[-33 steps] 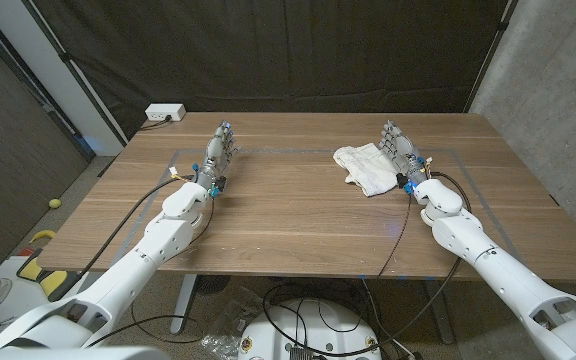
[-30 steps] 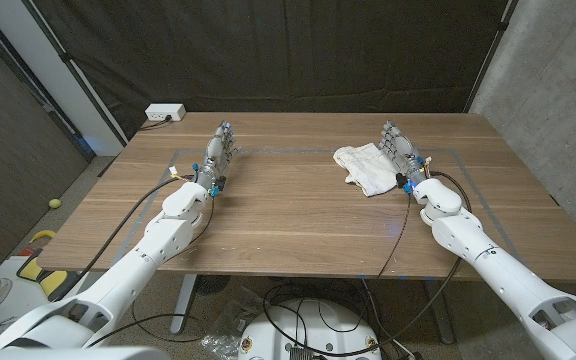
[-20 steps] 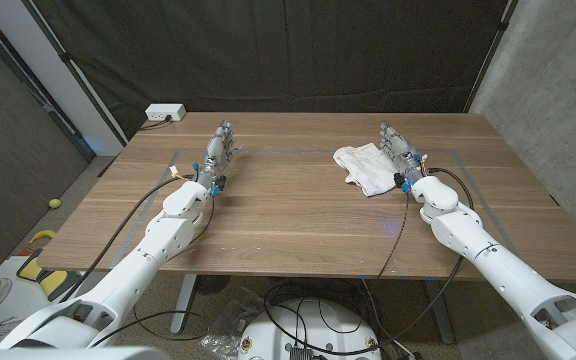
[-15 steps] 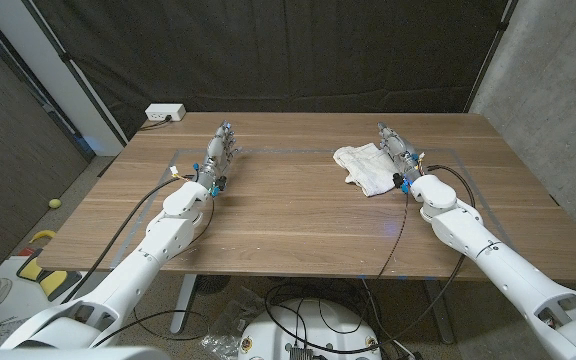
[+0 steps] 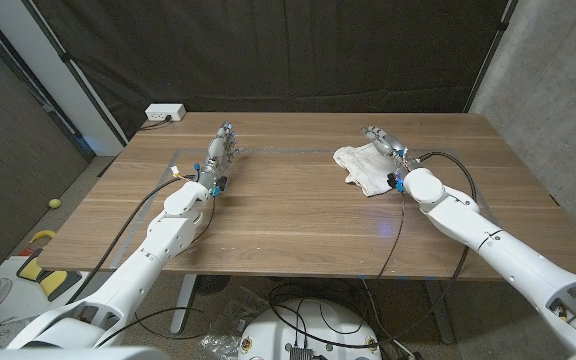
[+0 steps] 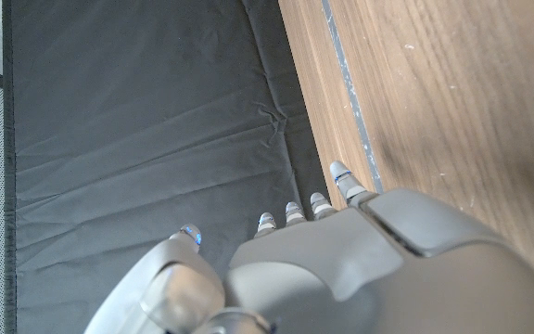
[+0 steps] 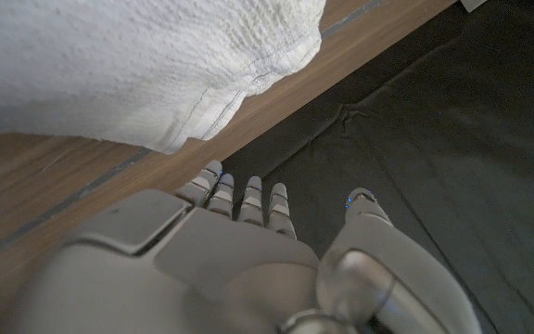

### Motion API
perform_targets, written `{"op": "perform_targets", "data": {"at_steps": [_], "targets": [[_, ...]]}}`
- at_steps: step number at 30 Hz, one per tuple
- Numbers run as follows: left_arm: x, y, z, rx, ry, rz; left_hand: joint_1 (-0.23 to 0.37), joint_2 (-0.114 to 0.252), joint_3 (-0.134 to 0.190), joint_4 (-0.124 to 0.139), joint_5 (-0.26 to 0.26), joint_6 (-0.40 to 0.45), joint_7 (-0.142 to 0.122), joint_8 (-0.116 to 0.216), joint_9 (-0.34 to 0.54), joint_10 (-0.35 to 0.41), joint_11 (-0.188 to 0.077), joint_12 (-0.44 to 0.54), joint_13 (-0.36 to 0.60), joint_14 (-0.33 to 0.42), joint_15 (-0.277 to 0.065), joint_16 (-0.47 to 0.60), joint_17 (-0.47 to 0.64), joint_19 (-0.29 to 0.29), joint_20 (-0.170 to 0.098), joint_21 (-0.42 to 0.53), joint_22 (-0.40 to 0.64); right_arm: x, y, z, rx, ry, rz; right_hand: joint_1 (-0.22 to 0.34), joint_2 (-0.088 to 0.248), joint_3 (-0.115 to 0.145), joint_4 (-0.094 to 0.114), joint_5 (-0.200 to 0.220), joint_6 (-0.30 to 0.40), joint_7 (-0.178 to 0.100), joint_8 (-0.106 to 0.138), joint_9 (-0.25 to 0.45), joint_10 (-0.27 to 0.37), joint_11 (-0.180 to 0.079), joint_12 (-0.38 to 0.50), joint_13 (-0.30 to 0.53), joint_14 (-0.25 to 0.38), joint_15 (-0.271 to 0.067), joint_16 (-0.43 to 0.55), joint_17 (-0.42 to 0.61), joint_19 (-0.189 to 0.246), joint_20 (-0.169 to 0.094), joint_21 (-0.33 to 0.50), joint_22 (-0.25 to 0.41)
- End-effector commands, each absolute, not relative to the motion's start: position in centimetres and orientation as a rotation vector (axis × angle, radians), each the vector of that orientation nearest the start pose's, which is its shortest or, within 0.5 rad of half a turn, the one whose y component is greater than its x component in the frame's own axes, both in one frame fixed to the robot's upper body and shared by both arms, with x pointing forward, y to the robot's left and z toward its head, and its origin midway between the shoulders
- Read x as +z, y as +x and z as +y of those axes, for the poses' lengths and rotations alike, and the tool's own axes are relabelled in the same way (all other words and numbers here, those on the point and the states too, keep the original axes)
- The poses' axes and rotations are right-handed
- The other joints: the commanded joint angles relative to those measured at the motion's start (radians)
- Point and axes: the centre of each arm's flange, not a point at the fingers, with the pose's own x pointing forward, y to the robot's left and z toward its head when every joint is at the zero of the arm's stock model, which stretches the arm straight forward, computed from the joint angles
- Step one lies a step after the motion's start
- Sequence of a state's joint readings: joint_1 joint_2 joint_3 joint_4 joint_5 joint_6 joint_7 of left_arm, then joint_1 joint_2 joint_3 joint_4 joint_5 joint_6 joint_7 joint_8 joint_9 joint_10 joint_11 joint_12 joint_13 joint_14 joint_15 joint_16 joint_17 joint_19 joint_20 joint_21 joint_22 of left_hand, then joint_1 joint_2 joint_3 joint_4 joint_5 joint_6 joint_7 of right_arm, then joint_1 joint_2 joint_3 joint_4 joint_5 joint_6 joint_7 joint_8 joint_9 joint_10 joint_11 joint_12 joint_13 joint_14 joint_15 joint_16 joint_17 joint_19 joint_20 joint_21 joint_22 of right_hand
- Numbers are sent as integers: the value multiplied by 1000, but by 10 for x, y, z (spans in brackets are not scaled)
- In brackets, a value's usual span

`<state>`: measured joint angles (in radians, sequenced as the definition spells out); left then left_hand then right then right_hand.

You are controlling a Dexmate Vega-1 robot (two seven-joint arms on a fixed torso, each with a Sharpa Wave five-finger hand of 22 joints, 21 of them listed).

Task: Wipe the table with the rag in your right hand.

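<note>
- We see the crumpled white cloth rag [image 5: 365, 167] lying on the brown wooden counter [image 5: 288, 215], on its far right part, not yet picked up.
- Our right robot hand [image 5: 383, 143] reaches along the rag's right edge with fingers stretched out and apart, holding nothing; whether it touches the cloth we cannot tell.
- In the right wrist view the rag [image 7: 128, 65] lies just beside the fingertips [image 7: 213, 170], with bare wood between them.
- Our left robot hand [image 5: 221, 150] hovers above the counter's far left part, fingers straight, empty, well apart from the rag.
- We judge the task barely begun: grasping the rag and all the wiping remain.
- A white power strip [image 5: 165, 113] sits at the far left corner.
</note>
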<state>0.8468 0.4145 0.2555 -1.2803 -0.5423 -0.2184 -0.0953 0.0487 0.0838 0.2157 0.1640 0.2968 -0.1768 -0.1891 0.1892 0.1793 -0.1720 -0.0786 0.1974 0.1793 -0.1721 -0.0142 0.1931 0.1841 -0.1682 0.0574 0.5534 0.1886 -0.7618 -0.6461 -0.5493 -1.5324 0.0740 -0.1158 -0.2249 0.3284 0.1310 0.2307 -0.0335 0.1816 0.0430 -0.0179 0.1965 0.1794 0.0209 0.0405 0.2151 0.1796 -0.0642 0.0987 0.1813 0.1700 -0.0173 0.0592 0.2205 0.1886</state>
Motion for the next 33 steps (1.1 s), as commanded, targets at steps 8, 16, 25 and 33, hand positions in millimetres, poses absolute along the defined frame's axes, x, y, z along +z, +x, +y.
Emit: {"op": "perform_targets", "data": {"at_steps": [8,16,25,33], "targets": [[-25,667,291,-205,-41,-566,1,37,1,-2,3,-170,-11,3,5,-185,7,7,5,-143,-2,3,3,-179,8,-3,4,16,648,-211,-153,-1176,-453,26,-14,9,-26,0,22,-17,8,5,15,-23,3,2,17,-35,4,2,17,0,4,2],[-25,668,291,-200,-41,-566,1,38,0,-1,2,-166,-7,4,6,-186,9,6,6,-143,-3,3,3,-177,8,-4,5,14,648,-196,-210,-1324,-399,75,-32,22,-70,-1,19,-21,5,6,1,-39,-5,2,23,-46,2,2,50,73,10,1],[-23,667,289,-199,-36,-566,2,38,0,-2,2,-152,1,9,6,-182,16,8,6,-139,-3,3,3,-174,8,-5,5,12,649,-187,-184,-1411,-296,111,-75,13,-106,6,-73,-21,-20,8,-66,-45,-26,3,8,-36,-2,4,62,153,3,0],[-22,665,288,-199,-34,-570,3,39,0,-2,2,-139,3,13,7,-182,18,8,6,-136,1,4,3,-174,11,-7,5,6,652,-186,-160,-1421,-212,129,-80,13,-113,11,-132,-14,-22,9,-117,-36,-33,4,-14,-19,-6,4,65,156,-2,0]]}}
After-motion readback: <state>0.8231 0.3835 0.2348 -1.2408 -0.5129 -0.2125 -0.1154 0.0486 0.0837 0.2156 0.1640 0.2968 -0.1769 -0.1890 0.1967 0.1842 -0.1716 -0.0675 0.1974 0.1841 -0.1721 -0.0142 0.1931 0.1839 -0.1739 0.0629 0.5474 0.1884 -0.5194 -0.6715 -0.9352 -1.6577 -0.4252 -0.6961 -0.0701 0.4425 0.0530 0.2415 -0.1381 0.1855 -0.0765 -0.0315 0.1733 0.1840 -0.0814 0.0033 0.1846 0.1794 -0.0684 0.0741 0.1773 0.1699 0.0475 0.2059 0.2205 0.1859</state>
